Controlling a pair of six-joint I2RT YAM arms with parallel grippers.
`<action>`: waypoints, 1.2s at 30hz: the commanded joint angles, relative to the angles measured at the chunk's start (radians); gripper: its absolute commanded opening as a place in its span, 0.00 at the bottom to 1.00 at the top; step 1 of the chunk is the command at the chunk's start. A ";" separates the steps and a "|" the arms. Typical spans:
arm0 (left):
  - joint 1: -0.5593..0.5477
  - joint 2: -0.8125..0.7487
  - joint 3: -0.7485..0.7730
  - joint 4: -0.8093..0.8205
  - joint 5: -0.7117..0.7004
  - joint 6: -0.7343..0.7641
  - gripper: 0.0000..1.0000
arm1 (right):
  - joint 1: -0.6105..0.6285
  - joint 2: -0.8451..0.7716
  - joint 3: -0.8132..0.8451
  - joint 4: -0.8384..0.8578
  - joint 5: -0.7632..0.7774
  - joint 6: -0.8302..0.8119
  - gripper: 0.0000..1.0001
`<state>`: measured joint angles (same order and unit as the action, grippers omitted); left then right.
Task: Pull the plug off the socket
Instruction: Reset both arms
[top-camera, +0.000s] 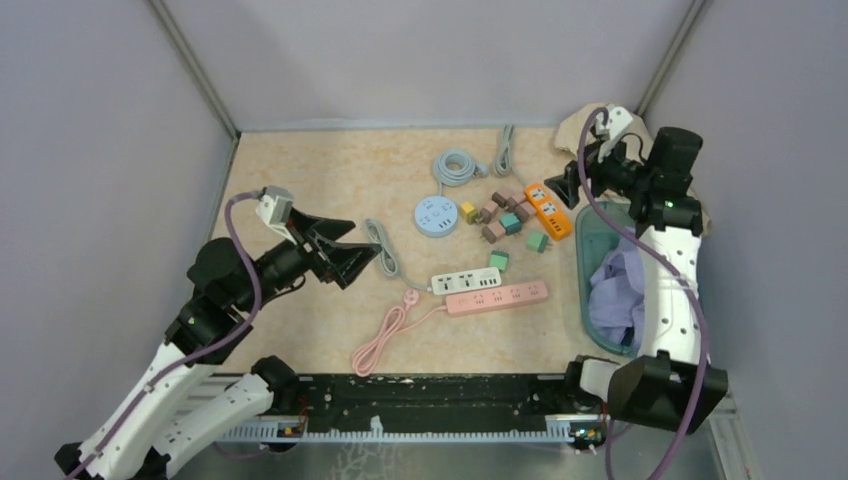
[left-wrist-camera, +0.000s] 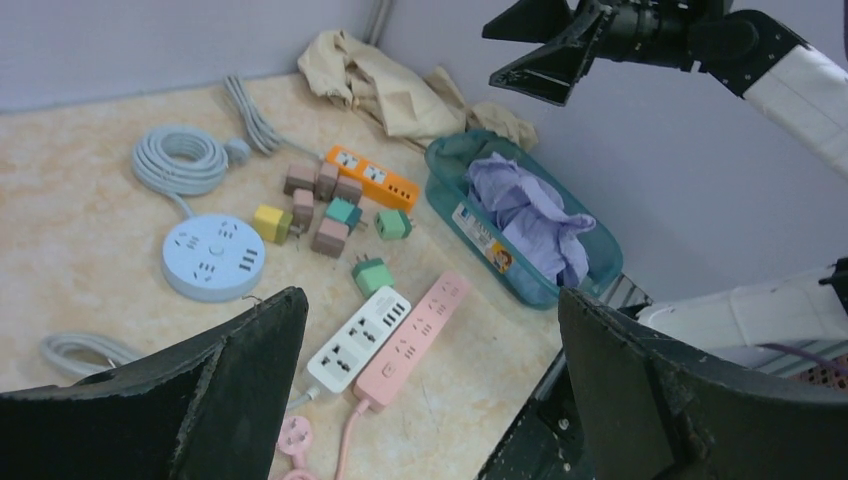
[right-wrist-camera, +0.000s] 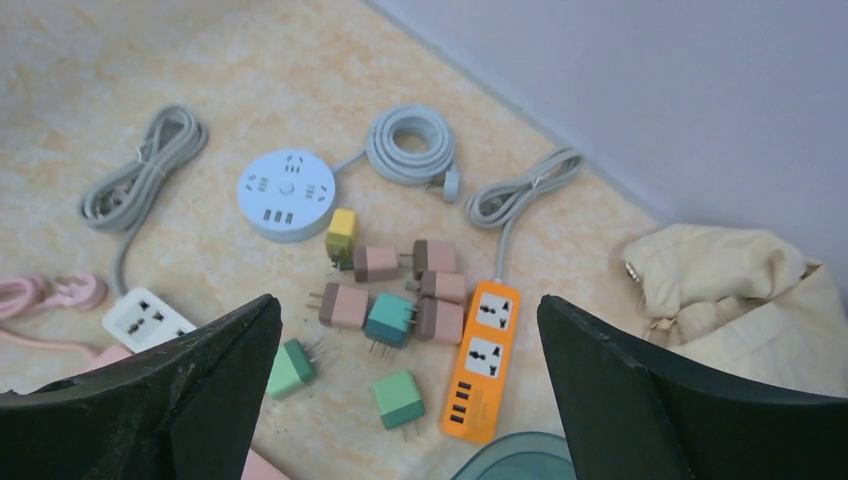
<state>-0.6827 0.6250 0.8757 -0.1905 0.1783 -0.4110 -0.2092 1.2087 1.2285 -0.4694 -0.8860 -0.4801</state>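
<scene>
Honestly can't spot a plug that's properly seated anywhere: both sockets on the orange strip (right-wrist-camera: 480, 360) look bare from the right wrist view, and it's the same for the white strip (left-wrist-camera: 355, 340) and the pink strip (left-wrist-camera: 410, 335). Closest candidate imo is the brown plug (right-wrist-camera: 440, 320) sitting hard up against the orange strip's long side. It's at the edge of the loose bunch of cube plugs (right-wrist-camera: 388, 320) between that strip and the round blue hub (right-wrist-camera: 286, 194), toward the back right of the worktop (top-camera: 300, 330). It looks like a small, light, hard plastic block with smooth faces, so nothing to crush but probably a bit slippery. I'd pinch across the two flat sides of the body, never the prongs. The strip looks light too, so I'd guess it lifts along unless the other arm pins it. The left gripper (top-camera: 365, 242) hangs over the left of the worktop, well apart from the bunch, jaws spread wide. The right gripper (top-camera: 568, 185) is up by the orange strip, also wide apart, nothing in either.
</scene>
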 joint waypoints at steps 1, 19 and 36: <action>0.005 0.011 0.122 -0.104 -0.043 0.084 1.00 | -0.012 -0.097 0.171 -0.084 0.022 0.136 0.99; 0.004 0.133 0.571 -0.216 -0.009 0.214 1.00 | -0.012 -0.079 0.740 -0.178 0.011 0.675 0.99; 0.003 0.147 0.670 -0.163 0.058 0.185 1.00 | -0.012 -0.092 0.943 -0.258 0.110 0.695 0.99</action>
<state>-0.6827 0.7662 1.5188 -0.3889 0.1993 -0.2119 -0.2127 1.1255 2.1376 -0.7082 -0.8257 0.2104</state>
